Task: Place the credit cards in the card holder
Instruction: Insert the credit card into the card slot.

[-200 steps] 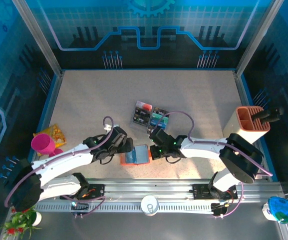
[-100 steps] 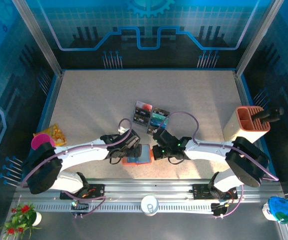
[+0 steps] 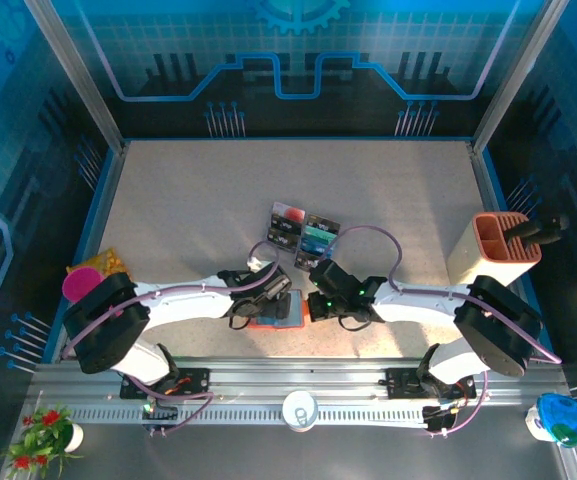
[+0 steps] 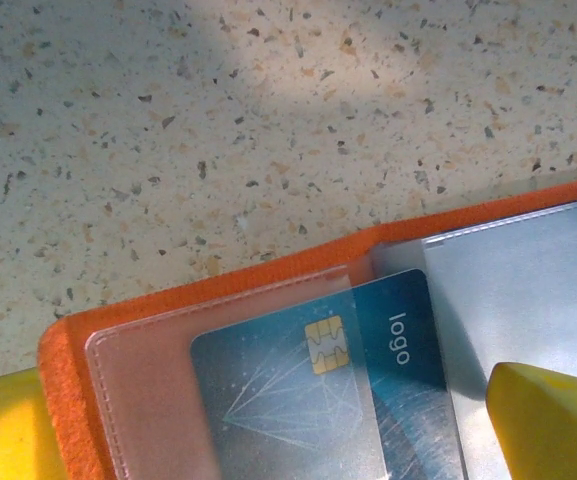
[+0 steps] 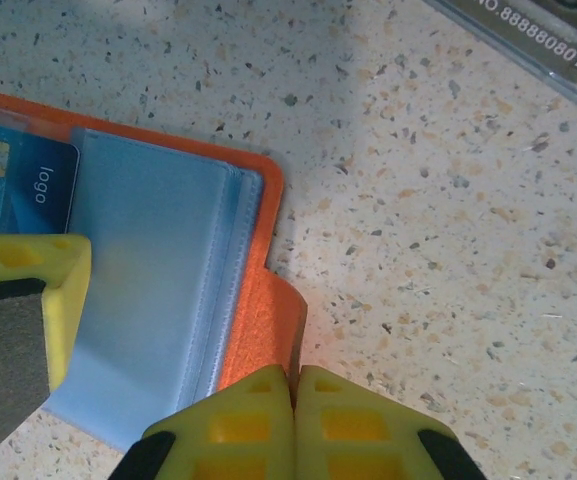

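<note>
The card holder (image 3: pixel 274 314) lies open on the table, orange with grey-blue pockets (image 5: pixel 158 290). A blue credit card (image 4: pixel 318 395) with a gold chip sits partly inside its clear pocket, the "logo" end sticking out. My left gripper (image 4: pixel 278 440) hangs open right above that card, its yellow fingertips (image 4: pixel 553 420) on either side. In the right wrist view the same card (image 5: pixel 13 190) shows at the left edge. My right gripper (image 5: pixel 295 385) is shut on the holder's orange snap tab (image 5: pixel 273 325). More credit cards stand in the clear slotted tray (image 3: pixel 301 233).
A tall beige-and-orange box (image 3: pixel 503 250) with a black tool in it stands at the right. A pink cup (image 3: pixel 83 288) and a yellow packet (image 3: pixel 111 264) sit at the left edge. The clear tray's corner (image 5: pixel 528 30) lies just beyond the holder.
My left gripper has swung right and now sits over the card holder's left half. The right gripper has kept its hold on the tab and barely shifted.
</note>
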### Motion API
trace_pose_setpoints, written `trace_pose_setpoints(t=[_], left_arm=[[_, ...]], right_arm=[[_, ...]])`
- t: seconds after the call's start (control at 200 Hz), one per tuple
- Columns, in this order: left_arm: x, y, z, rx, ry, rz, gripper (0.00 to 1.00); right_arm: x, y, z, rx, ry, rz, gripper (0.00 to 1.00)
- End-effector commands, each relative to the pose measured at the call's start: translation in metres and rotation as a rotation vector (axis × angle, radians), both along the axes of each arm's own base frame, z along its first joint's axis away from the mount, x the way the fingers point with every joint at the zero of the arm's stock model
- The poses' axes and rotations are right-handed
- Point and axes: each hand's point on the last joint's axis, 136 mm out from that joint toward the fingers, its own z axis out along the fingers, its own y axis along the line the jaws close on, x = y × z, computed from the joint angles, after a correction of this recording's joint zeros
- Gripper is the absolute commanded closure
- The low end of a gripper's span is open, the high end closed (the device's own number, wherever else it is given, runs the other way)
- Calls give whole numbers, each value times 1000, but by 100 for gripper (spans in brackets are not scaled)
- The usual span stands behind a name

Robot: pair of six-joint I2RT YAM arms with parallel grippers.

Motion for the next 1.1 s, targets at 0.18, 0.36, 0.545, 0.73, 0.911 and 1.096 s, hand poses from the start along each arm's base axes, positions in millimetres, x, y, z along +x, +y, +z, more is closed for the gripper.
trace_pose_setpoints(t=[0.18,0.36,0.545,0.73,0.911,1.096], left_arm=[[-2,11,2,29,-25,18,1],[-5,19,2,40,-33,29,1],[-7,25,0,53,-36,41,1],[-6,27,2,58,-47,42,1],[-6,31,3,63,-49,45,1],[-5,35,3,61,-54,52,1]], right_arm=[[2,-14,-2,5,-4,-52,100],[2,-20,-4,4,0,-69,100],[2,-23,-4,7,0,-76,100],[1,-24,-3,10,1,-80,100],[1,-25,-2,16,2,-86,100],[-1,-25,0,33,5,-94,100]])
